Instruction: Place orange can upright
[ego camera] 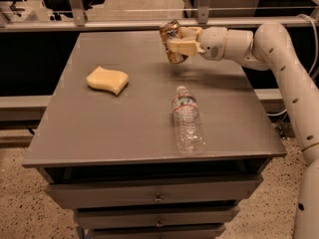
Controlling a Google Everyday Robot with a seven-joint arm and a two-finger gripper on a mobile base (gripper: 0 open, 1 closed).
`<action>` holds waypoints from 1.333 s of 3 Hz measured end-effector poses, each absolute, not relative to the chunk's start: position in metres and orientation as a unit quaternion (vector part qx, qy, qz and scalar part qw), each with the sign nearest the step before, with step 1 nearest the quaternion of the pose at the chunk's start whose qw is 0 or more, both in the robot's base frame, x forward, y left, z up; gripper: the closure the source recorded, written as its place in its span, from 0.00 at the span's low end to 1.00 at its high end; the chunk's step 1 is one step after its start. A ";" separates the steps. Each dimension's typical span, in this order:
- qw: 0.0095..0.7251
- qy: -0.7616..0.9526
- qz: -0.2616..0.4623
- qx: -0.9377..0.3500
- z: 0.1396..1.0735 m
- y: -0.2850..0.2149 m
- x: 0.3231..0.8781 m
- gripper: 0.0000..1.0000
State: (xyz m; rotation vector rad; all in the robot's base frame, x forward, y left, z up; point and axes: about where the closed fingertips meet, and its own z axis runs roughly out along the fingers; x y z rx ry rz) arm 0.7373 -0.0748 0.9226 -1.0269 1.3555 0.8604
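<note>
Orange can (168,33) near upright, clamped in hand (173,46), over far part of table (124,128).

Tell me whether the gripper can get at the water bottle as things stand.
Probably not yet: the gripper, above the far side of the table, is shut on the orange can. The water bottle lies in the open near the front, so only the held can hinders.

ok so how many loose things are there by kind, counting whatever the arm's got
orange-brown metal drink can: 1, held in the tool above the far side of the grey table
clear plastic water bottle: 1, lying on its side
yellow wavy sponge: 1
total: 3
</note>
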 end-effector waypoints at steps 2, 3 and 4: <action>0.598 0.540 0.418 -0.421 0.912 -0.082 0.728 1.00; 0.597 0.531 0.425 -0.426 0.908 -0.084 0.725 1.00; 0.591 0.532 0.422 -0.436 0.904 -0.085 0.722 0.84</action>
